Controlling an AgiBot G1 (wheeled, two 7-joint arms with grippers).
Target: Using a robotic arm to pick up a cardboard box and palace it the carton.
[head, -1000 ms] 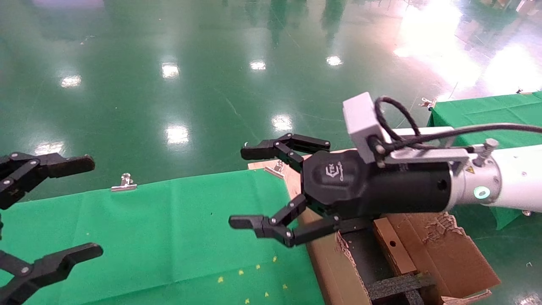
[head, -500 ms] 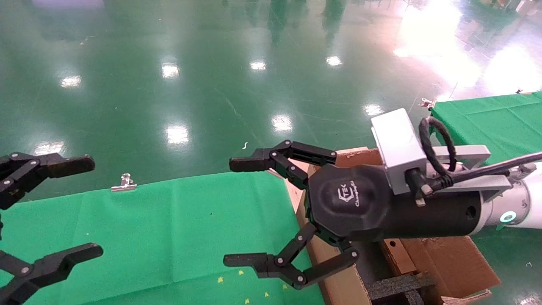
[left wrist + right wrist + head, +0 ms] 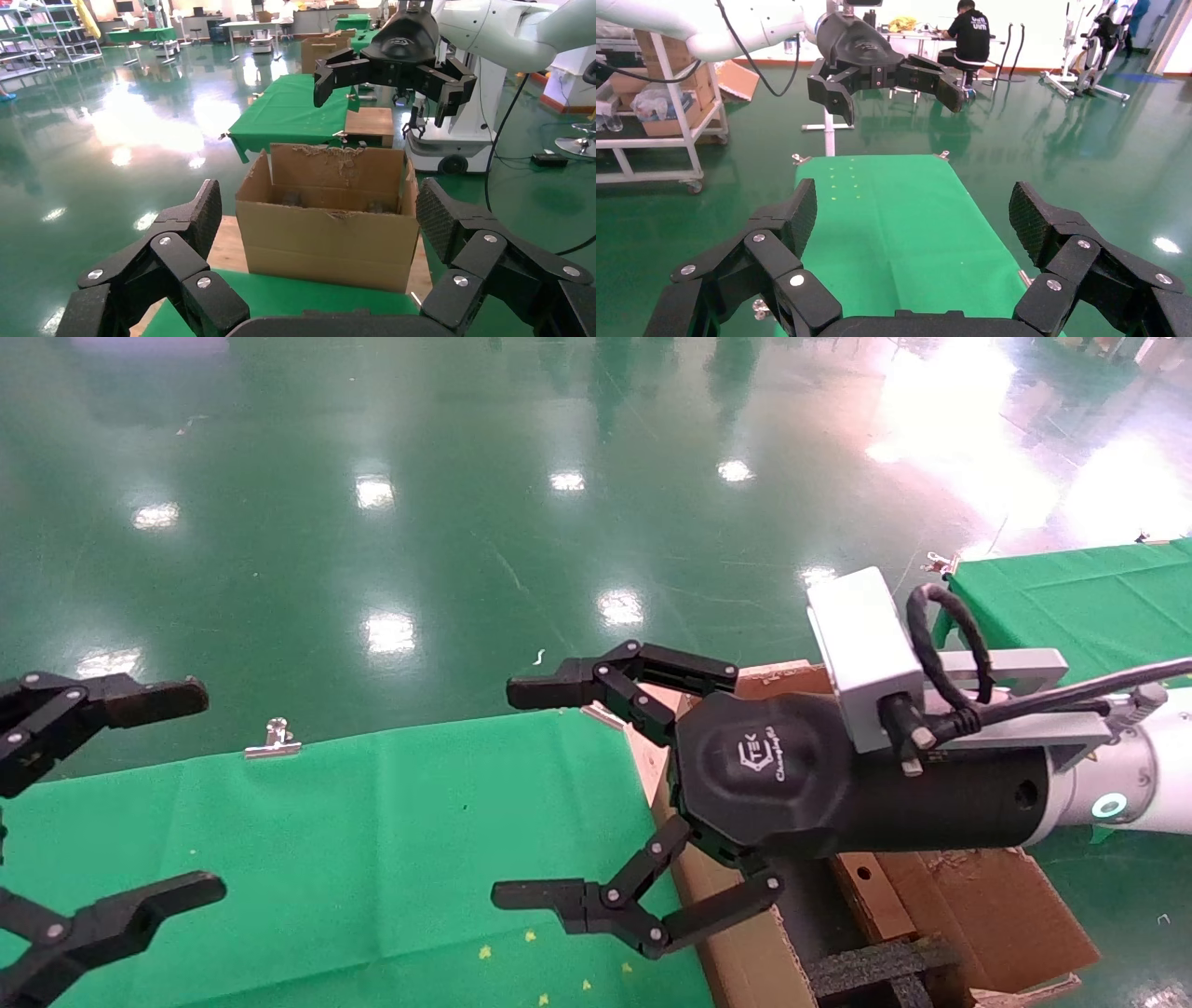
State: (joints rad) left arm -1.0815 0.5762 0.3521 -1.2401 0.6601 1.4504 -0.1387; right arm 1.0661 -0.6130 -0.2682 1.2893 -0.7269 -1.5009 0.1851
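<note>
The left claw (image 3: 98,794) hangs wide open and empty over the green cloth tabletop (image 3: 372,840). The right claw (image 3: 531,794), spread and empty, hovers beside the ragged corrugated carton (image 3: 987,915) holding the flat cardboard box (image 3: 861,896).

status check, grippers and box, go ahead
Right gripper open, empty, over the table edge beside the carton. Left gripper open, parked at left. Small box standing in the carton. Nothing in the way.

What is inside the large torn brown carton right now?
The large torn brown carton holds black foam inserts and a small flat brown cardboard box standing on edge. The open right gripper and its wrist hide the rest. The open left gripper is parked.
</note>
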